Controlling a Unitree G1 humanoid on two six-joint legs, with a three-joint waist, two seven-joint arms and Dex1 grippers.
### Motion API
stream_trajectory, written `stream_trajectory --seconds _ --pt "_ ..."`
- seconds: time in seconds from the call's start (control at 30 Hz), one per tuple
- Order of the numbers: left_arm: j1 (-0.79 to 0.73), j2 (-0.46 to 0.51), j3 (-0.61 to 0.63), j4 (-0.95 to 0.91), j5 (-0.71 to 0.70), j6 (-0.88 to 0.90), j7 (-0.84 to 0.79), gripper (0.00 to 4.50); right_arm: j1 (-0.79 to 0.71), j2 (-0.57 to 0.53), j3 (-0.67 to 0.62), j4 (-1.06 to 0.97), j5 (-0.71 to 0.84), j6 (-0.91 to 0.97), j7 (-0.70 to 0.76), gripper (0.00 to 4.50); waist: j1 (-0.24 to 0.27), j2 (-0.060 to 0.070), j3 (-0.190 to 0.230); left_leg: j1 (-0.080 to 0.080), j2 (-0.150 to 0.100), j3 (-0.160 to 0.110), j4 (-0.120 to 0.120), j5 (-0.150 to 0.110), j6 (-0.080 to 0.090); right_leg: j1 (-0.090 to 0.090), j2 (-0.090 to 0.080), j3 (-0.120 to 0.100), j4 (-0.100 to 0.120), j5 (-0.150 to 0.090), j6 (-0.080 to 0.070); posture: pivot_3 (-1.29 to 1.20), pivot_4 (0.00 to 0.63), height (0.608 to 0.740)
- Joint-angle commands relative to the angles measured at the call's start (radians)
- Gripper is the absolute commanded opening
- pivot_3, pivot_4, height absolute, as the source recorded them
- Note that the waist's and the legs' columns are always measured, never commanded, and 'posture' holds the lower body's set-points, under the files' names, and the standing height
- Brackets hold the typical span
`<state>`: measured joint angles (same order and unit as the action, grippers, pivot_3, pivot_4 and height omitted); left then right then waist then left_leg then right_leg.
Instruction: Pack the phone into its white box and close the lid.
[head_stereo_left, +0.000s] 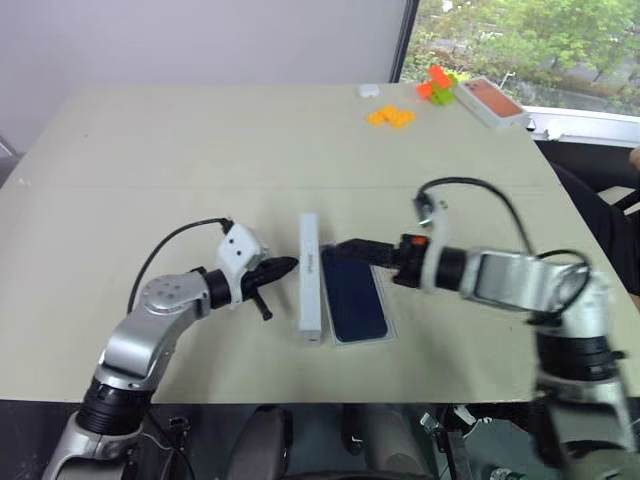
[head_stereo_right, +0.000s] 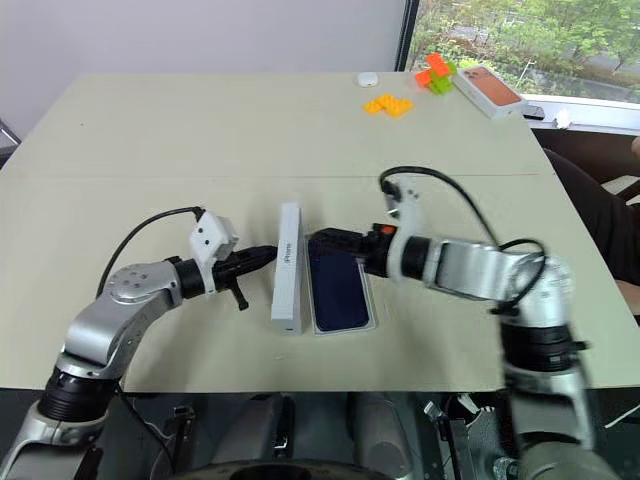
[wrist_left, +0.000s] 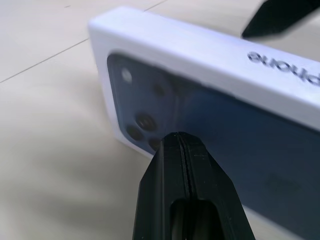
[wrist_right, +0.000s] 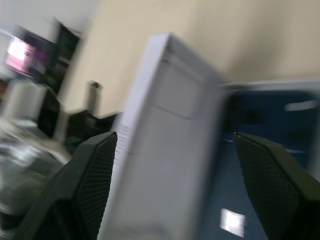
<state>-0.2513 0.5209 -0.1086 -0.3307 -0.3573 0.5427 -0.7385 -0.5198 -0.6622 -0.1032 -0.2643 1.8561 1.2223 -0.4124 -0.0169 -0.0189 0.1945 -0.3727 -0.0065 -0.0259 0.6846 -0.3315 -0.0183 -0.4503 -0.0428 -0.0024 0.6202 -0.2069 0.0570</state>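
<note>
My left end effector (head_stereo_left: 281, 267) has its two black fingers pressed together, and their tip sits against, or just short of, the printed face of the lid (head_stereo_left: 310, 277); I cannot tell which. The lid stands on its long edge on the tabletop (head_stereo_left: 200, 150), its dark blue phone picture facing my left arm and its plain inner side facing the phone (head_stereo_left: 354, 296). The phone lies flat and glossy in the white box (head_stereo_left: 390, 327), whose thin rim shows around it, just beside the upright lid. My right end effector (head_stereo_left: 345, 249) is spread wide, with nothing between its fingers (wrist_right: 90, 185); it hangs over the far end of the phone, pointing toward the lid, and in its wrist view the lid's pale inner side and the blue phone sit between the two fingers. At the far right of the tabletop lie yellow bricks (head_stereo_left: 390, 116), orange and green bricks (head_stereo_left: 437, 84) and another box with an orange phone picture (head_stereo_left: 490, 101).
</note>
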Motion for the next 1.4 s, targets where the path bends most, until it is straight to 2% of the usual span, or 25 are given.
stream_trajectory --seconds 0.03,0.2,0.33,0.4,0.6,0.7,0.8,0.87,0.93,1.1,1.2,1.4 --pt "-0.017 -0.016 -0.026 -0.046 -0.012 0.008 -0.005 0.00 -0.022 -0.113 0.006 -0.113 -0.227 0.006 0.251 3.95 0.001 0.000 0.000 0.000 0.001 0.000 0.000 0.000 0.000 0.000 0.000 0.000 0.000 0.000 0.000 0.00 0.150 0.740" --pt "-0.048 -0.048 -0.079 -0.062 -0.022 0.040 -0.010 0.00 0.007 -0.249 0.050 -0.166 -0.532 -0.073 0.547 3.95 0.006 0.000 0.000 0.000 0.001 -0.001 0.000 0.000 0.000 0.000 0.003 0.000 -0.001 0.000 0.000 0.00 0.150 0.740" --pt "-0.060 -0.056 -0.093 -0.075 -0.020 0.057 -0.007 0.00 0.039 -0.299 0.090 -0.172 -0.713 -0.137 0.690 3.95 0.006 0.000 0.000 0.001 0.001 -0.001 0.001 0.000 0.000 0.002 0.003 0.000 -0.002 0.000 0.000 0.00 0.150 0.740" --pt "-0.057 -0.053 -0.054 -0.092 -0.055 0.084 -0.001 0.00 0.057 -0.318 0.115 -0.186 -0.823 -0.201 0.759 3.95 0.006 0.000 0.000 0.001 0.001 0.000 0.001 0.000 0.000 0.002 0.002 0.000 -0.002 0.000 0.000 0.00 0.150 0.740" --pt "-0.035 -0.029 0.123 -0.131 -0.166 0.177 0.052 0.00 0.083 -0.306 0.147 -0.196 -0.985 -0.278 0.879 3.95 0.006 0.000 0.000 0.002 0.001 -0.001 0.001 0.000 0.000 0.002 0.003 0.000 -0.001 0.000 0.000 0.00 0.150 0.740" --pt "-0.005 0.031 0.165 -0.126 -0.136 0.189 0.071 0.00 0.089 -0.302 0.176 -0.210 -1.075 -0.323 0.915 3.95 0.005 0.000 0.000 0.002 0.001 -0.001 0.001 0.000 0.000 0.002 0.003 0.000 -0.001 0.000 0.000 0.00 0.150 0.740" --pt "0.034 0.087 0.151 -0.121 -0.089 0.191 0.091 0.00 0.114 -0.288 0.201 -0.229 -1.152 -0.394 0.968 3.95 0.006 0.000 0.000 0.002 0.001 -0.001 0.001 0.000 -0.001 0.003 0.003 0.000 -0.001 0.000 0.000 0.00 0.150 0.740" --pt "0.046 0.098 0.128 -0.103 -0.077 0.219 0.105 0.00 0.123 -0.282 0.214 -0.221 -1.173 -0.399 1.003 3.42 0.009 0.000 0.000 0.002 0.001 -0.001 0.001 0.000 -0.001 0.003 0.002 0.000 -0.001 0.000 0.000 0.00 0.150 0.740" --pt "0.059 0.110 0.094 -0.102 -0.055 0.212 0.096 0.00 0.127 -0.280 0.234 -0.215 -1.219 -0.413 1.020 2.65 0.011 0.000 0.000 0.002 -0.001 -0.001 0.002 0.001 -0.001 0.003 0.001 0.000 -0.001 0.000 0.000 0.00 0.150 0.740" --pt "0.036 0.092 0.013 -0.095 -0.046 0.225 0.085 0.00 0.128 -0.283 0.285 -0.220 -1.343 -0.458 1.059 0.05 0.010 0.000 0.000 0.002 -0.002 -0.001 0.002 0.001 -0.001 0.004 -0.001 0.000 -0.002 0.000 0.000 0.00 0.150 0.740" --pt "0.008 0.083 -0.049 -0.082 -0.019 0.215 0.076 0.00 0.128 -0.290 0.323 -0.237 -1.403 -0.468 1.086 0.05 0.010 0.000 0.000 0.002 -0.002 -0.001 0.002 0.001 -0.001 0.004 -0.001 0.000 -0.001 0.000 0.000 0.00 0.150 0.740" --pt "-0.014 0.054 -0.088 -0.078 -0.039 0.197 0.033 0.00 0.129 -0.253 0.335 -0.249 -1.442 -0.446 1.107 0.05 0.005 0.000 0.000 0.003 -0.002 -0.001 0.002 0.001 -0.001 0.004 -0.001 0.000 -0.001 0.000 0.000 0.00 0.150 0.740"
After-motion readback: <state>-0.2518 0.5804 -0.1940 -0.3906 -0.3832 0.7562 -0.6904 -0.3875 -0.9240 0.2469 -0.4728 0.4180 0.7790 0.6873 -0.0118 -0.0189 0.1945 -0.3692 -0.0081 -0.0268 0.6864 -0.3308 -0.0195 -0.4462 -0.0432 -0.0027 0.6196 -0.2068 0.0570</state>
